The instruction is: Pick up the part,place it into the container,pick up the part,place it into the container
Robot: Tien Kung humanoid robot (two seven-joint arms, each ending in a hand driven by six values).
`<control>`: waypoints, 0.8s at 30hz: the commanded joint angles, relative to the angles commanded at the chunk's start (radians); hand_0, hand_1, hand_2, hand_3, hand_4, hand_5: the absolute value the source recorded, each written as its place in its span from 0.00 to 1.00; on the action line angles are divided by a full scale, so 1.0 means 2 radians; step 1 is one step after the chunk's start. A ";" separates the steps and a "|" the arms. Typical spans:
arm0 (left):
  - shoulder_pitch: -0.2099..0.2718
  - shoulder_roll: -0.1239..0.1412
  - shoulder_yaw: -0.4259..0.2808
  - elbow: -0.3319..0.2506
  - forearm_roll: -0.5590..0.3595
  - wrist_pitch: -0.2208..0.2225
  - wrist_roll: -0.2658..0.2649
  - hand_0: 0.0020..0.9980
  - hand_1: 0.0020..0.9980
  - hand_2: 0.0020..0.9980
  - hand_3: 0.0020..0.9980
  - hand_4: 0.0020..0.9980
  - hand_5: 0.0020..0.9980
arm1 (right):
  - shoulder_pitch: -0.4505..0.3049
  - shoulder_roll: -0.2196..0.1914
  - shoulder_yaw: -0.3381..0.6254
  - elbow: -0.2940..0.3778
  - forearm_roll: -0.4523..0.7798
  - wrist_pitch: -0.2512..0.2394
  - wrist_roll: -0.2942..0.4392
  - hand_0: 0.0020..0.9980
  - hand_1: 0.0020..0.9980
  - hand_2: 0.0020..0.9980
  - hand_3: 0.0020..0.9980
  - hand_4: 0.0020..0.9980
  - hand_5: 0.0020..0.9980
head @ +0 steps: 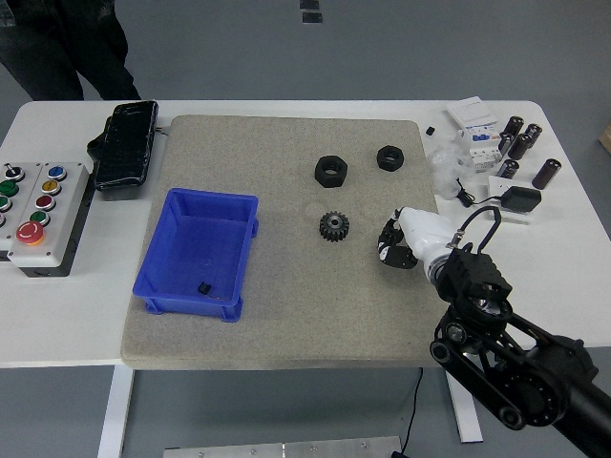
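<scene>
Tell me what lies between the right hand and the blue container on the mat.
The black gear lies on the mat just left of the right hand, roughly on the line toward the blue container. Past the gear the mat is bare up to the container's rim. The two black nuts lie farther back, off that line.

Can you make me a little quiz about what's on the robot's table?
1. What colour is the container on the grey mat?
2. True or false: the gear is inside the container.
3. How many black nuts lie on the mat beyond the gear? A) one B) two C) four

Key:
1. Blue.
2. False. The gear sits on the mat, between the container and the right robot hand. Only a small black part is in the container.
3. B, the larger nut and the smaller nut.
</scene>
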 joint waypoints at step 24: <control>-0.004 0.000 0.004 0.000 -0.001 0.000 0.004 0.62 0.52 0.54 0.64 0.62 0.37 | 0.169 0.042 -0.254 -0.030 0.259 -0.091 0.184 0.61 0.73 0.67 0.56 0.00 0.14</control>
